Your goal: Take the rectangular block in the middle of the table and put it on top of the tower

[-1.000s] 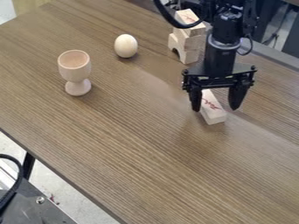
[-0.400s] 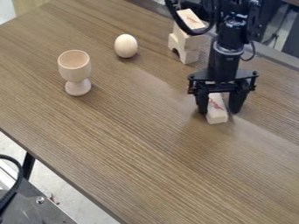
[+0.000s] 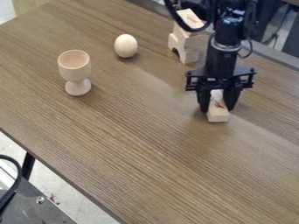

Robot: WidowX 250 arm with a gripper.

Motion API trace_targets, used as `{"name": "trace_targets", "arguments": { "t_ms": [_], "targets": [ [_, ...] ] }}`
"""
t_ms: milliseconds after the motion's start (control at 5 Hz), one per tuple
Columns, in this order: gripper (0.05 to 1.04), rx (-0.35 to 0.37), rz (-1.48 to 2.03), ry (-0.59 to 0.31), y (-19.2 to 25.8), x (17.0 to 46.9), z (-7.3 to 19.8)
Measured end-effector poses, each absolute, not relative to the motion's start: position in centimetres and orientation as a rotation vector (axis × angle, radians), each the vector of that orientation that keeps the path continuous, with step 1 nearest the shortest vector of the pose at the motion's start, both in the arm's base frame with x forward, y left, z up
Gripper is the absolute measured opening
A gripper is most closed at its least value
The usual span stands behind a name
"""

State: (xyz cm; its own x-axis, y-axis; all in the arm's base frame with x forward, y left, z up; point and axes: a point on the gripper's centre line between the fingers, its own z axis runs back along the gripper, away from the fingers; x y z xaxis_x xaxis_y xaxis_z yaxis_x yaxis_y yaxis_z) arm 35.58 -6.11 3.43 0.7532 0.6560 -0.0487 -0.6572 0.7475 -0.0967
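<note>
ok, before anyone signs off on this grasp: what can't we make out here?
- Far end of the block: hidden by the claw, camera view.
- Whether the claw is actually pressing on the block: contact too small to judge, camera view.
- Right part of the tower: hidden by the arm, camera view.
- Upper arm: cut off by the top edge, camera view.
- Red marks on the block: too small and partly covered, camera view.

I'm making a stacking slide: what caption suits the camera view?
Gripper closed on the block, tower farther back, egg and cup toward the view's left.
</note>
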Motion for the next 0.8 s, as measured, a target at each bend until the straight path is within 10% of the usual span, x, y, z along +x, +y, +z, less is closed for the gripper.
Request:
{"name": "trace_targets", "arguments": {
  "t_ms": [800],
  "targets": [
    [0.552,-0.286,0.654,-0.124,-6.5,40.1,14.2]
  ]
}}
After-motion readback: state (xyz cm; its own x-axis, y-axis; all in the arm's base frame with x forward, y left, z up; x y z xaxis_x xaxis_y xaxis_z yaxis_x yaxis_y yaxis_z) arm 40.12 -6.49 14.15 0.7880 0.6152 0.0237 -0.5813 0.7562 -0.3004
